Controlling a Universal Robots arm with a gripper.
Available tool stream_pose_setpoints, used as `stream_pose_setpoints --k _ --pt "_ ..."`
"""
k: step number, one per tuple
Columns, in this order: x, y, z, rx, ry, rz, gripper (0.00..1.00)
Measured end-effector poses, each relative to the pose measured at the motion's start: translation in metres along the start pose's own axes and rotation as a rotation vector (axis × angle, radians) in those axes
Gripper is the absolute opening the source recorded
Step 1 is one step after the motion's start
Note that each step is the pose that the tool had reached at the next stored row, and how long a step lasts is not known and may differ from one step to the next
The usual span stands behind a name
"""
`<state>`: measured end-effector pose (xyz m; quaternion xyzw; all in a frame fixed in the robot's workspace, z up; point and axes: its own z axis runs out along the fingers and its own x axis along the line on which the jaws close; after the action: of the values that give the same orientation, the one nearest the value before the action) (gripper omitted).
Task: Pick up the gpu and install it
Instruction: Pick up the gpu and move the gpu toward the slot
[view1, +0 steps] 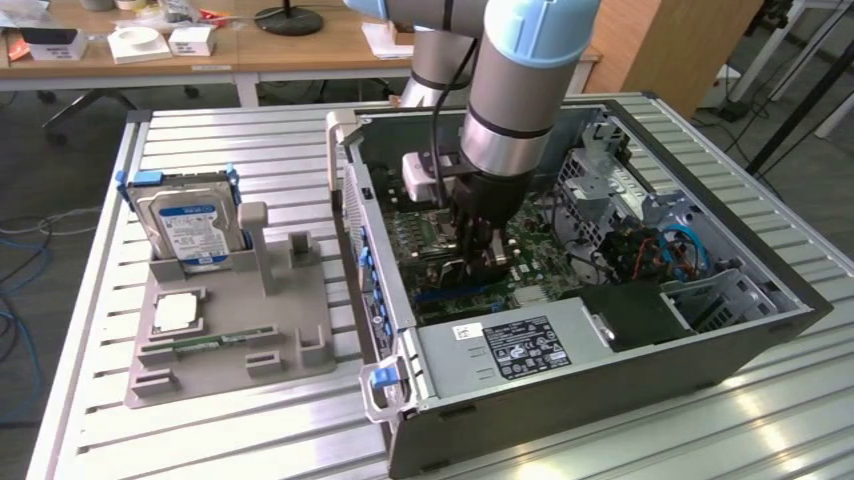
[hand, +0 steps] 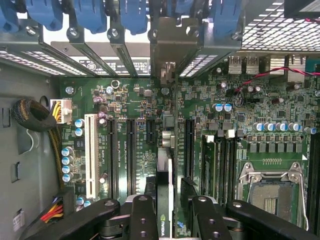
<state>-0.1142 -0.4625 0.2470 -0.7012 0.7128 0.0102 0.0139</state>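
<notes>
Black gripper (hand: 167, 220) fingers (hand: 142, 217) sit closest to the wrist camera, clamped on the gpu (hand: 164, 200), which stands edge-on between them. From this angle the card is a thin upright slab: a dark face, a pale strip along one side and a small green logo near the lower end. Its full length is cut off by the fingers and the frame edge, so the circuit board side cannot be made out. Just beyond the card lies the green motherboard (hand: 150, 130) with its dark expansion slots, a long white slot (hand: 91, 155) and the empty processor socket (hand: 272, 192). Whether the card's edge already touches a slot is hidden. Past the motherboard, blue retainer clips (hand: 90, 15) line the case's rear bracket openings. In the exterior view, the arm (view1: 514, 110) reaches down into the open computer case (view1: 574, 330), and beside the case a grey parts tray (view1: 227, 320) carries a blue-labelled hard drive (view1: 187, 225).
</notes>
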Motion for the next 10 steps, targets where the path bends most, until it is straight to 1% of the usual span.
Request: stream_pose_setpoints --k 4,10 --pt "0.0 0.0 -0.0032 0.0 0.0001 0.0 0.34" --pt "0.0 -0.0005 -0.0108 0.0 0.0003 0.0 0.34"
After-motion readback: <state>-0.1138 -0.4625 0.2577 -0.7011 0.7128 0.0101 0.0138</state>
